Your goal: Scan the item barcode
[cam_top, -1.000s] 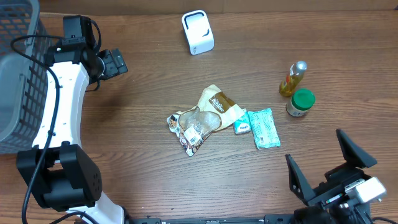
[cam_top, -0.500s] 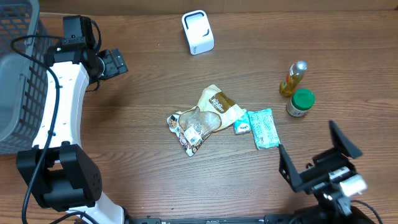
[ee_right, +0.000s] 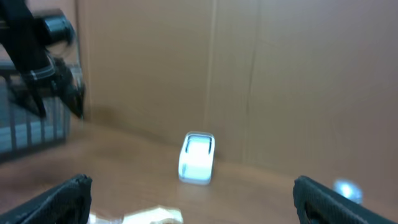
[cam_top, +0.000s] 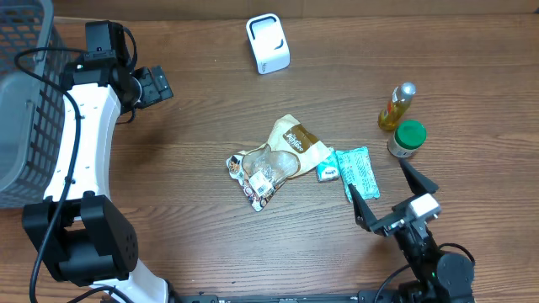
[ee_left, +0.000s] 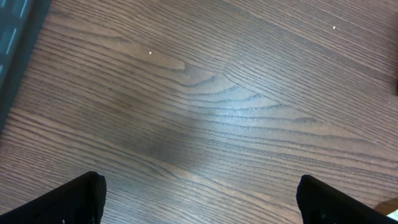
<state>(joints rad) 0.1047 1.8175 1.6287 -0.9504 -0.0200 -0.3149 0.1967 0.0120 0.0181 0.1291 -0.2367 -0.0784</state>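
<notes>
Overhead view: right claw [cam_top: 389, 195] stands open, empty, near the teal packet [cam_top: 358, 172]; left claw [cam_top: 157, 85] stands open, empty, above the table [cam_top: 210, 109].

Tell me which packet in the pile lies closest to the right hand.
The long teal packet at the pile's right end, beside the right hand; the beige pouch and clear bag lie farther left.

White boxy scanner [cam_top: 268, 44] stood upright, well apart from beige snack pouch [cam_top: 296, 141] lying flat; teal packet [cam_top: 357, 172] lay near the pouch.
</notes>
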